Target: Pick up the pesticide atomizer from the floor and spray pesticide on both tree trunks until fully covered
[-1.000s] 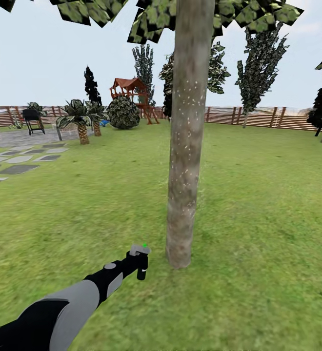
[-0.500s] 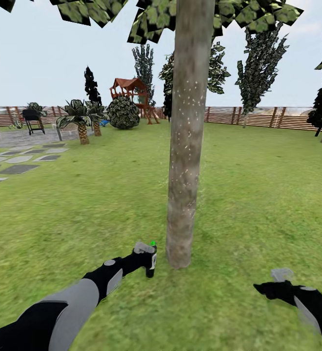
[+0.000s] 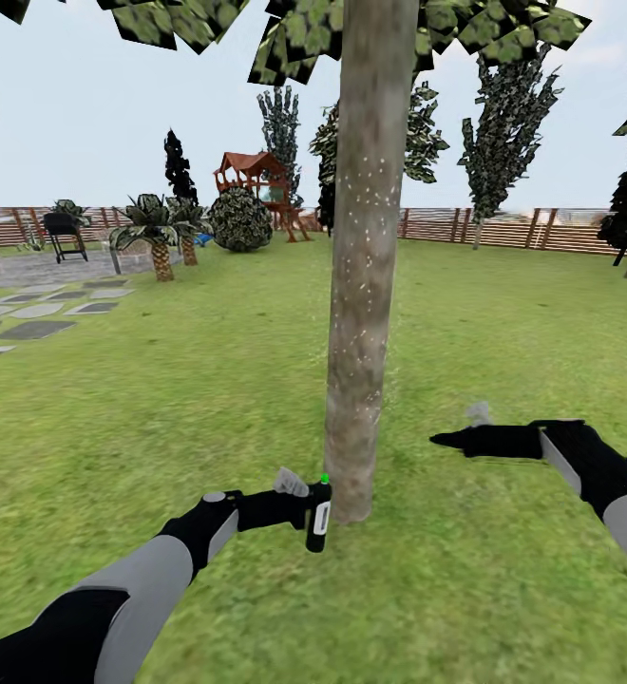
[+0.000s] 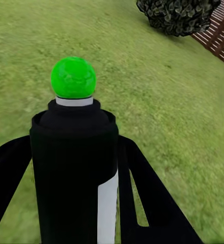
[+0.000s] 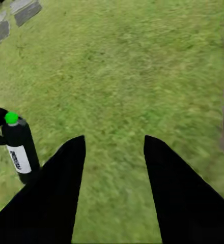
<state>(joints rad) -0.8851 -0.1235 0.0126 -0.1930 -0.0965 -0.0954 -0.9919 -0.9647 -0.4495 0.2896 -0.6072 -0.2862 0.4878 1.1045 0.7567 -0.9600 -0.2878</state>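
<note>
1 tree trunk (image 3: 361,285) is sprayed: the pesticide atomizer (image 3: 318,513), clamped upright in the left gripper (image 3: 299,508), should be aimed trunkward and swept upward; the right gripper (image 3: 451,439) is apart, empty.

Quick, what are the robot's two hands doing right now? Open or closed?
Left gripper: closed around the pesticide atomizer, held upright beside the tree trunk.
Right gripper: open, fingers spread, holding nothing.
</note>
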